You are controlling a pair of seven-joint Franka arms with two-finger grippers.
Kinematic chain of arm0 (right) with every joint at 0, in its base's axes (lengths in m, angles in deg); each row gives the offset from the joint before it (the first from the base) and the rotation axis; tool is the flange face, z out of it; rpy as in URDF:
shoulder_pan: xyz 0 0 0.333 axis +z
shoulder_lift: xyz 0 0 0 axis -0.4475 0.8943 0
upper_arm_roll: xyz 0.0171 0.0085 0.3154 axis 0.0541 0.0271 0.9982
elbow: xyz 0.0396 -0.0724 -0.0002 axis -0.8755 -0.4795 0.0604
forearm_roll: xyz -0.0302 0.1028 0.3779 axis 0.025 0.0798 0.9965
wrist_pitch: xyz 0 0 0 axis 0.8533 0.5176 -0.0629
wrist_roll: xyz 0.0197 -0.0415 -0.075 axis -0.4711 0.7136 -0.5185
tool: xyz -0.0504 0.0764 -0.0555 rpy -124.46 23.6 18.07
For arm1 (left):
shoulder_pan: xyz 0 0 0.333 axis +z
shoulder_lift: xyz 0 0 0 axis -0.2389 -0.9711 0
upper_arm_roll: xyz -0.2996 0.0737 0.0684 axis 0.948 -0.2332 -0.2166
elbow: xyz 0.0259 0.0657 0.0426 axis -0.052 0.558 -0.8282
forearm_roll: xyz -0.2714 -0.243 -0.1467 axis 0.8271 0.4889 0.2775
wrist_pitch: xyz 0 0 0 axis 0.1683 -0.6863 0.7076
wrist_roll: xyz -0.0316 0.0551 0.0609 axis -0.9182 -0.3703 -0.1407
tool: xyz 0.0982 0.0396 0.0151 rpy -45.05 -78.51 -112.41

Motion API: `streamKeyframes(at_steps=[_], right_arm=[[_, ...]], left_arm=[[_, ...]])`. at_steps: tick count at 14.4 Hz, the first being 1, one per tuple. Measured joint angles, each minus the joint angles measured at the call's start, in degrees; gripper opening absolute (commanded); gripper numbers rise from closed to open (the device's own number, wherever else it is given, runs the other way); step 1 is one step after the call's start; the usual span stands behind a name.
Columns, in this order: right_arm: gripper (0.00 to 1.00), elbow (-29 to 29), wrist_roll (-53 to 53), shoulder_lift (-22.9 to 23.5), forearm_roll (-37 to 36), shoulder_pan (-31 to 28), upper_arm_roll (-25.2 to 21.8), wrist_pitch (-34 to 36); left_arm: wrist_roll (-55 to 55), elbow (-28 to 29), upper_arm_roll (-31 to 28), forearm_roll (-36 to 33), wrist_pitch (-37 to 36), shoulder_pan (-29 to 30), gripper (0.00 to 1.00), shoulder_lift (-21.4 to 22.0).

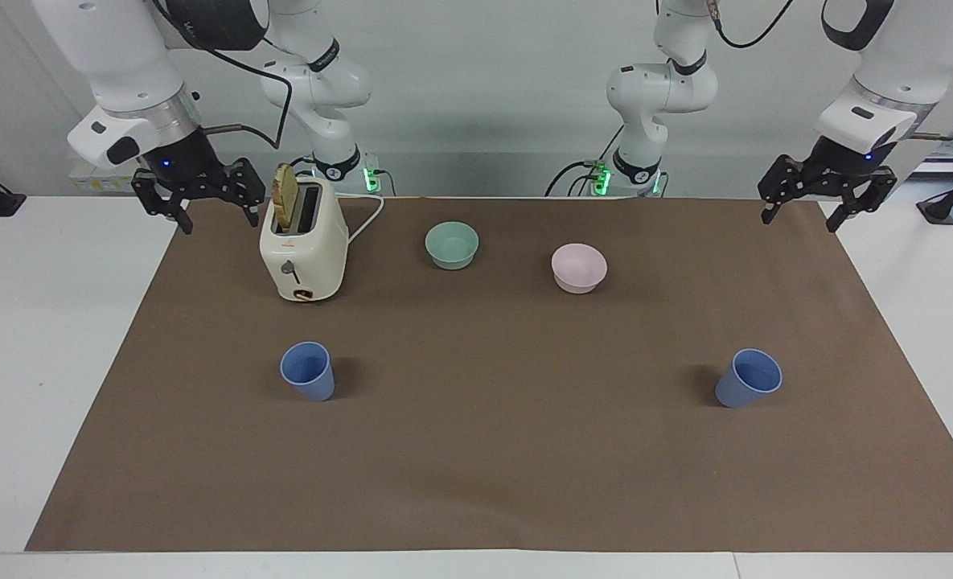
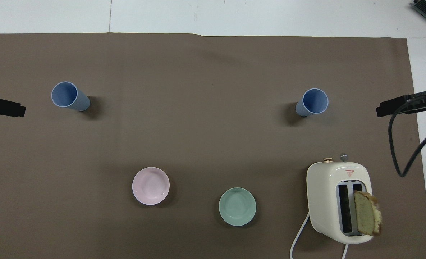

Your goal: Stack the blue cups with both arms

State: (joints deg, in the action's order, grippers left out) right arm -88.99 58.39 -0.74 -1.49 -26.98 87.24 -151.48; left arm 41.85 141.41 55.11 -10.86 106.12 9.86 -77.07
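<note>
Bright, even indoor light falls from above. The two blue cups (image 1: 308, 371) (image 1: 749, 377) each cast a short, soft shadow onto the brown mat (image 1: 492, 450), toward the middle of the desk (image 1: 34, 338). The toaster (image 1: 303, 249) carries a faint sheen (no harsh glare). Both views are sharp, with no motion blur, and straight edges stay straight out to the corners.
</note>
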Motion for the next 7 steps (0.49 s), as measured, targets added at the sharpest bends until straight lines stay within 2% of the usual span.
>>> streamKeyframes(at_steps=[3, 7], right_arm=[[1.0, 0.0, 0.0, 0.0, 0.0, 0.0, 0.0, 0.0], [1.0, -0.1, 0.0, 0.0, 0.0, 0.0, 0.0, 0.0]], left_arm=[[0.0, 0.2, -0.2, 0.2, 4.5, 1.0, 1.0, -3.1], [-0.4, 0.3, -0.3, 0.8, 11.7, 3.5, 1.0, -9.7]])
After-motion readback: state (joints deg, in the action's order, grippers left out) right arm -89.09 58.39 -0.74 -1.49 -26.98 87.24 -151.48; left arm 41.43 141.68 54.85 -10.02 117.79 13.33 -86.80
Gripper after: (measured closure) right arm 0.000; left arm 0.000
